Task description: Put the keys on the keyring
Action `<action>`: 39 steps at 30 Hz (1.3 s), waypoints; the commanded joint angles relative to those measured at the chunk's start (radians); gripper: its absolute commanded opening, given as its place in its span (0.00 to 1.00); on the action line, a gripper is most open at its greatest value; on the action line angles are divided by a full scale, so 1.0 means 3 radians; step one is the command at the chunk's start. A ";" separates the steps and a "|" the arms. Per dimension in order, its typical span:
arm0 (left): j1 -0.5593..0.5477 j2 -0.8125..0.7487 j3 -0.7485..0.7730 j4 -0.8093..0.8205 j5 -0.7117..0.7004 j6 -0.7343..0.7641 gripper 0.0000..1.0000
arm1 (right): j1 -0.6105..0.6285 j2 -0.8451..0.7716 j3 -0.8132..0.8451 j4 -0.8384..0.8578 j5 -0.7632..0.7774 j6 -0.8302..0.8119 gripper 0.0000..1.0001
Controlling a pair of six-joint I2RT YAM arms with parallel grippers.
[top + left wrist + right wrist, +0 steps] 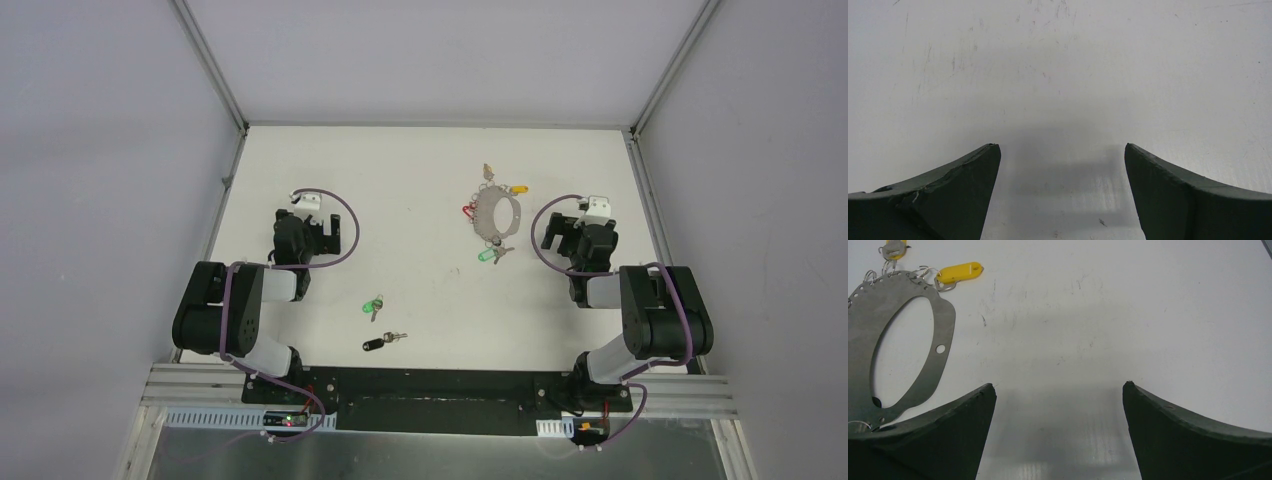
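Observation:
Two loose keys lie on the white table in the top view: a green-capped key [374, 305] and, nearer the arms, a black-capped key [381, 342]. The keyring [497, 213] is a flat grey metal ring lying to the right of the middle, hung with small keys with yellow, red and green caps. It also shows at the left of the right wrist view, keyring [940, 320]. My left gripper [305, 205] is open over bare table, up and left of the loose keys. My right gripper [590, 212] is open, just right of the keyring. Neither holds anything.
A yellow tag [961, 272] hangs off the keyring's upper edge. Grey enclosure walls stand along the left, far and right sides of the table [420, 170]. The black base plate [440, 400] of the arms runs along the near edge.

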 commanded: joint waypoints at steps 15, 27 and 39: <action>-0.0206 -0.1076 0.1511 -0.3455 0.0233 -0.1354 0.99 | -0.0018 -0.0025 0.0043 0.0135 -0.0005 -0.0024 1.00; -0.0197 -0.2041 0.0928 -0.3704 0.1374 -0.2844 0.99 | -0.0035 -0.0166 0.2046 -0.4229 0.0126 0.1387 1.00; -0.0199 -0.2157 0.0614 -0.3799 0.1633 -0.3195 0.99 | 0.0054 0.0168 0.2289 -0.4092 -0.1207 0.1248 1.00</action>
